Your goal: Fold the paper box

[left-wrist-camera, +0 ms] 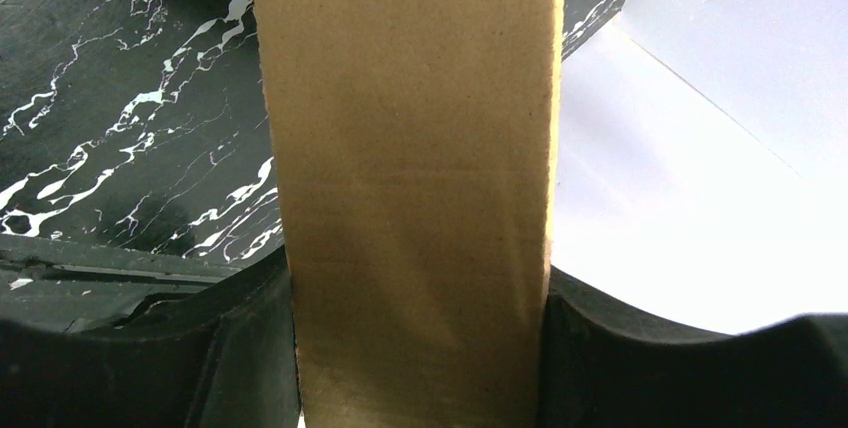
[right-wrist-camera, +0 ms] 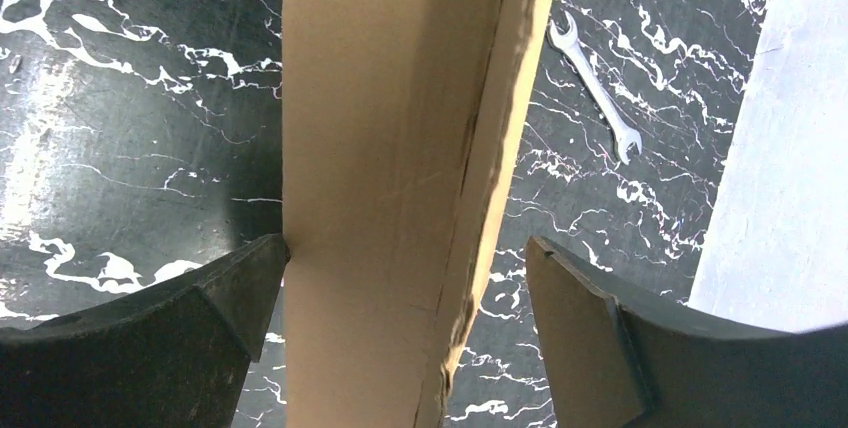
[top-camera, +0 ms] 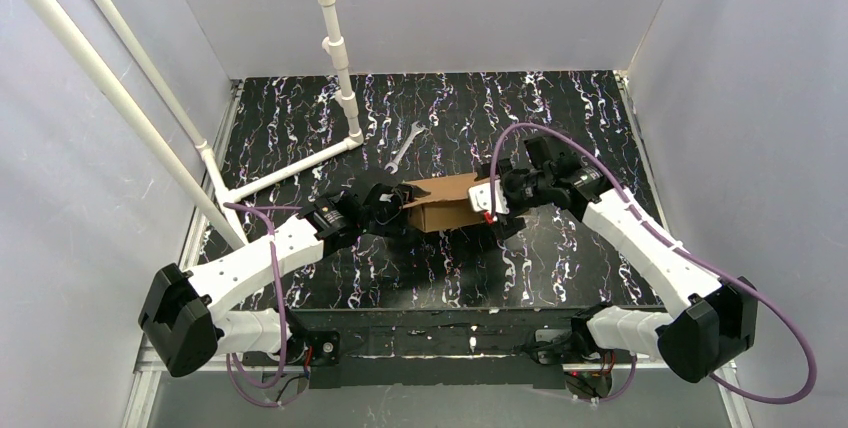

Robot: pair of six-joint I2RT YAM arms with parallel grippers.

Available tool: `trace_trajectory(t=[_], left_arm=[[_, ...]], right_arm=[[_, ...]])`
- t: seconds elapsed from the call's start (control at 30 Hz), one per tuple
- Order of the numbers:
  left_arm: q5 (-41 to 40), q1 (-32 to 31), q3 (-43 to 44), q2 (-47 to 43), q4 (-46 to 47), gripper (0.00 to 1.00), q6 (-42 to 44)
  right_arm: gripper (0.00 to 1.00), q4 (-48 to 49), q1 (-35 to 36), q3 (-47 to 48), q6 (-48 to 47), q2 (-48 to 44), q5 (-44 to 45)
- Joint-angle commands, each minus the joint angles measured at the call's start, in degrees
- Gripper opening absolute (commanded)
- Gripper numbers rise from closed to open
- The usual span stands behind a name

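The paper box (top-camera: pixel 445 203) is a brown cardboard box, partly folded, in the middle of the black marbled table. My left gripper (top-camera: pixel 393 206) is at its left end. In the left wrist view the paper box (left-wrist-camera: pixel 410 148) fills the whole gap of the left gripper (left-wrist-camera: pixel 418 288), with both black fingers pressed against its sides. My right gripper (top-camera: pixel 492 200) is at the box's right end. In the right wrist view the right gripper (right-wrist-camera: pixel 405 253) stands open around a cardboard panel (right-wrist-camera: pixel 390 148): one finger touches it and the other is well clear.
A silver wrench (top-camera: pixel 403 146) lies on the table behind the box, and the wrench (right-wrist-camera: pixel 595 83) also shows in the right wrist view. A white pipe frame (top-camera: pixel 335 48) stands at the back left. Pale walls enclose the table (top-camera: pixel 560 118).
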Motion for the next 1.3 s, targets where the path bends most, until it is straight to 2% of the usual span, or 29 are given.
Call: trace_trajectory(t=[0.0, 0.2, 0.4, 0.73, 0.83, 1.0, 1.17, 1.27], left_arm=[[-0.8, -0.3, 0.5, -0.7, -1.9, 0.34, -2.5], [-1.0, -0.3, 0.2, -0.4, -0.8, 0.34, -3.4], [-0.8, -0.3, 0.4, 0.2, 0.7, 0.35, -3.8], [-0.4, -0.3, -2.1, -0.9, 4.1, 0.41, -4.2], [-0.4, -0.3, -3.0, -1.6, 5.4, 0.51, -4.3], [-0.8, -0.3, -5.0, -3.9, 7.4, 0.75, -3.2], [-3.5, -0.3, -6.7, -7.8, 4.9, 0.91, -0.9], [-5.1, -0.3, -7.5, -10.1, 3.9, 0.97, 1.4]], right_arm=[[0.98, 5.4, 2.2, -2.2, 2.1, 0.5, 4.0], [0.98, 5.5, 3.7, -3.1, 2.1, 0.6, 4.7], [0.97, 12.2, 4.2, -4.5, 7.4, 0.7, 9.0], [0.69, 15.1, 4.2, -5.8, 12.3, 0.0, 5.8], [0.65, 14.6, 4.0, -5.7, 13.5, -0.4, 4.2], [0.62, 13.7, 2.1, -6.4, 15.7, -1.4, 1.2], [0.58, 13.0, -0.5, -8.5, 18.5, -3.8, -2.3], [0.58, 13.0, -2.1, -9.8, 20.3, -5.0, -4.4]])
